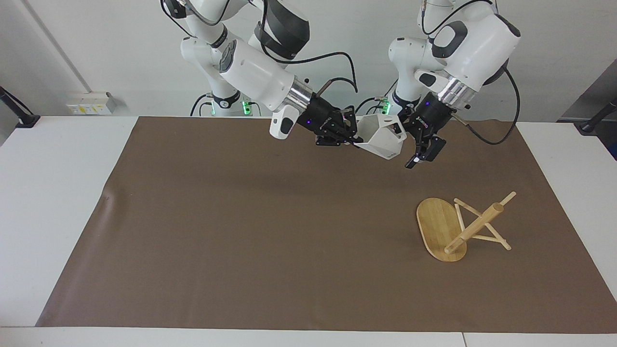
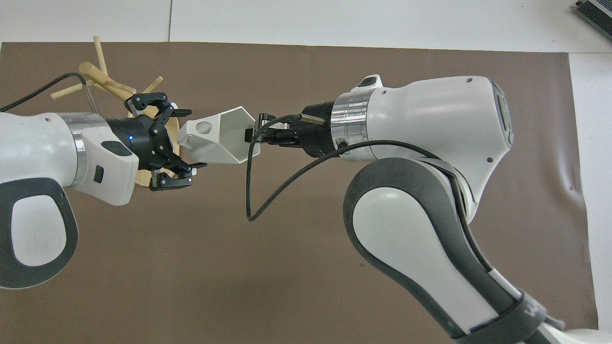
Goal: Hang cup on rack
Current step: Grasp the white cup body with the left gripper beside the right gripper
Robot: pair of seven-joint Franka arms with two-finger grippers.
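The white faceted cup point(image 1: 382, 138) point(image 2: 221, 139) hangs in the air over the brown mat, lying sideways. My right gripper point(image 1: 355, 139) point(image 2: 252, 134) is shut on its rim. At the handle end of the cup, my left gripper point(image 1: 412, 144) point(image 2: 190, 139) is open, with its fingers spread to either side of the handle and not gripping it. The bamboo rack point(image 1: 475, 226) point(image 2: 102, 79) lies tipped over on the mat toward the left arm's end, its oval base point(image 1: 436, 226) on edge and its pegs pointing out sideways. From overhead the left gripper hides most of that base.
The brown mat point(image 1: 241, 231) covers most of the white table point(image 1: 53, 193). A loose black cable point(image 2: 267, 191) loops down from the right wrist. A dark device point(image 2: 595, 12) sits at the table's farthest corner on the right arm's end.
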